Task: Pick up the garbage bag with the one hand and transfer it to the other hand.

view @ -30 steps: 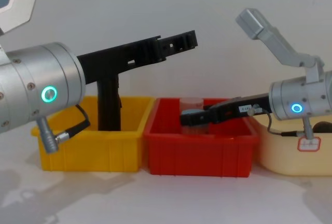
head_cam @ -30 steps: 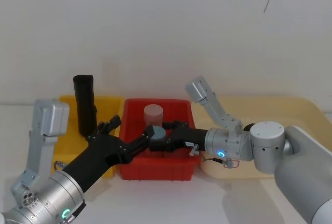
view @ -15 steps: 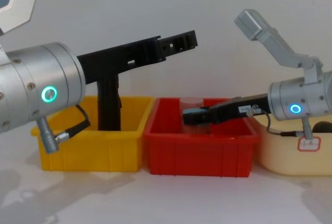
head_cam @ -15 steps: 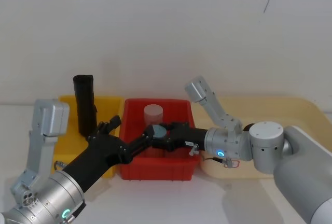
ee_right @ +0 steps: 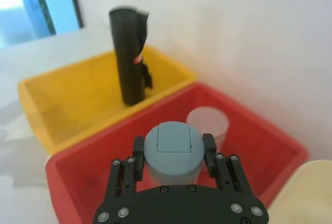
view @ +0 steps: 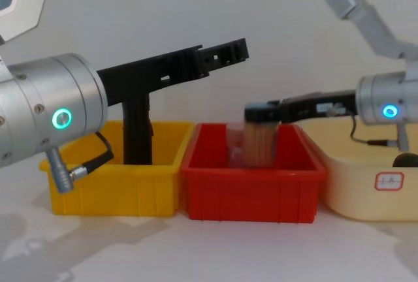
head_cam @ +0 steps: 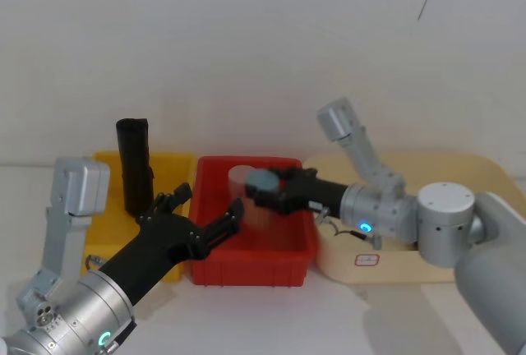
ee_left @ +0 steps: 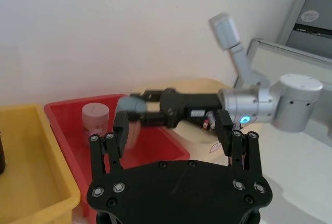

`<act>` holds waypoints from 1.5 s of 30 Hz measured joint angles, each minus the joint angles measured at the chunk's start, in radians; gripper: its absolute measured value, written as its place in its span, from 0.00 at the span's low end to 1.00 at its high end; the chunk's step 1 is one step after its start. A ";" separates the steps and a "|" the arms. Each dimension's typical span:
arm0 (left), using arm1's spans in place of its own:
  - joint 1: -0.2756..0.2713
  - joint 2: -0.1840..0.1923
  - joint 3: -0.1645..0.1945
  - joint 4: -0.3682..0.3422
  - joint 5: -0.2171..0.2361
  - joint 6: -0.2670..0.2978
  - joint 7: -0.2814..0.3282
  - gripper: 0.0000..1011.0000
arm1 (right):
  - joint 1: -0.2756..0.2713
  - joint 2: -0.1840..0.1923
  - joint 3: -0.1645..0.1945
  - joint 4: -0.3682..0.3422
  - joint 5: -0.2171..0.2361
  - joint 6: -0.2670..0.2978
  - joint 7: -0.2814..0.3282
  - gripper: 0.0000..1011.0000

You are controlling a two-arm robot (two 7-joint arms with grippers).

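Since a moment ago, the right gripper (head_cam: 256,189) has lifted the jar (head_cam: 261,182) up out of the red bin (head_cam: 255,271) and pulled it back a little toward the right, while the left gripper (head_cam: 207,217) has stayed where it was. From the head view, the right gripper is closed on the jar's grey-blue lid, and the jar hangs above the red bin. The left gripper is spread open, reaching over the near left corner of the red bin with nothing in it. The garbage bag (head_cam: 134,166) stands upright in the yellow bin (head_cam: 175,163), and no gripper touches it. From the left wrist view, the open fingers (ee_left: 115,140) point at the jar, and a second jar (ee_left: 95,123) with a pale lid sits in the red bin. From the right wrist view, the gripper squeezes the jar's lid from both sides, and the black roll stands in the yellow bin beyond. From the chest view, the jar hangs with its bottom just inside the red bin. I think this is the lift step, but the thing held is the jar, not the garbage bag. Next, the right arm likely needs to carry the jar to the cream bin on the right and set it down there.
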 joint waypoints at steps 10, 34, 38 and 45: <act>0.000 0.000 0.000 0.000 0.000 0.000 0.000 0.99 | -0.066 0.082 0.078 -0.178 0.033 0.017 -0.080 0.64; 0.000 0.000 0.000 0.000 0.000 0.000 0.000 0.99 | -0.282 0.271 0.192 -0.462 0.050 0.140 -0.218 0.70; 0.000 0.000 0.000 0.000 0.000 0.000 0.000 0.99 | -0.308 0.286 0.193 -0.484 0.046 0.149 -0.223 0.83; 0.000 0.000 0.000 0.000 0.000 0.000 0.000 0.99 | -0.341 0.291 0.209 -0.512 0.048 0.129 -0.231 0.99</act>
